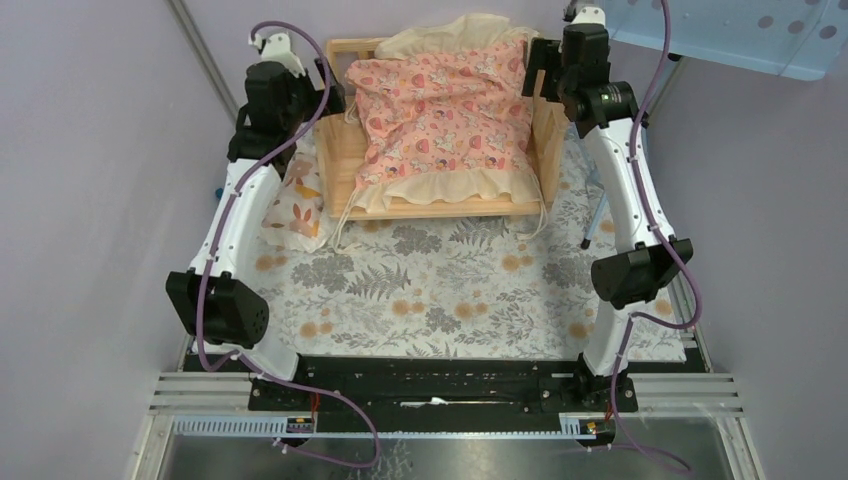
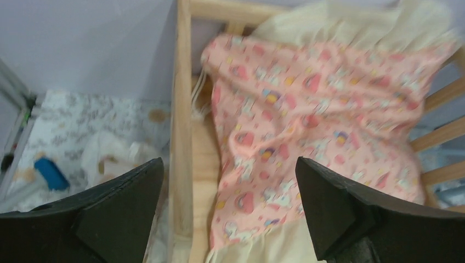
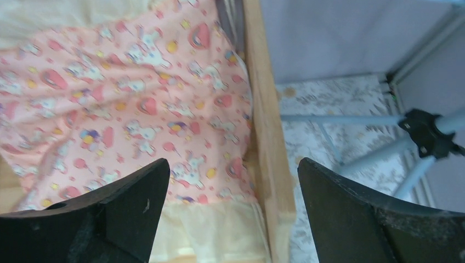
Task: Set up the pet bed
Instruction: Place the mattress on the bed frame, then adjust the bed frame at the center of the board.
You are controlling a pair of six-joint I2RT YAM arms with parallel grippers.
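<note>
Both jaws gape wide and hold nothing, the left jaws above the left rail of the pet bed (image 1: 338,160), the right jaws above its right rail. The pet bed sits at the far side of the table (image 1: 430,290) with a pink cushion (image 1: 440,110) inside.

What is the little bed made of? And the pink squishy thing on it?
The pet bed looks like pale, bare wood: it has tan planks and slats, and no paint shows. The pink cushion looks like soft printed cloth, maybe cotton. It wrinkles, and it has a floppy cream ruffle along its edge.
</note>
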